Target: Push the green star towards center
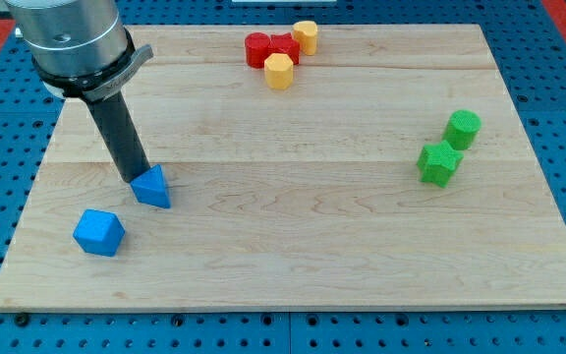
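Note:
The green star (pixel 438 163) lies at the view's right, a little above mid-height. A green cylinder (pixel 463 129) sits just above and to the right of it, touching or nearly touching. My tip (pixel 136 179) is at the view's left, far from the star. It rests against the left side of a blue triangular block (pixel 152 187). A blue cube (pixel 99 232) lies below and left of my tip.
At the view's top middle a red block (pixel 270 48) sits with a yellow heart-shaped block at its right and a yellow hexagonal block (pixel 279 71) below it. The wooden board (pixel 293 246) ends in edges all around, over a blue perforated table.

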Robot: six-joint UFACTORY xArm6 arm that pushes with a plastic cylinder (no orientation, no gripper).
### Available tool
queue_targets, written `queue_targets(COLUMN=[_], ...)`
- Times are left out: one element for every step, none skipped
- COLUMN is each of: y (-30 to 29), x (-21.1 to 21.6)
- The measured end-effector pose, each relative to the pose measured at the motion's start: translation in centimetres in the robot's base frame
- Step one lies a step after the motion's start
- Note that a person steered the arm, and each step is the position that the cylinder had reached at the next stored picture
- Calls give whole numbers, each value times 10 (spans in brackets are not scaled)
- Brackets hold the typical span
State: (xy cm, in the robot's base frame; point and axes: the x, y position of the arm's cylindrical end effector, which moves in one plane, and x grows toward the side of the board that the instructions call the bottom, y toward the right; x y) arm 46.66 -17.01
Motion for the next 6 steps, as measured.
queue_targets(y=[0, 36, 38, 53, 185, 316], x=[-38, -27, 17, 44, 28, 34])
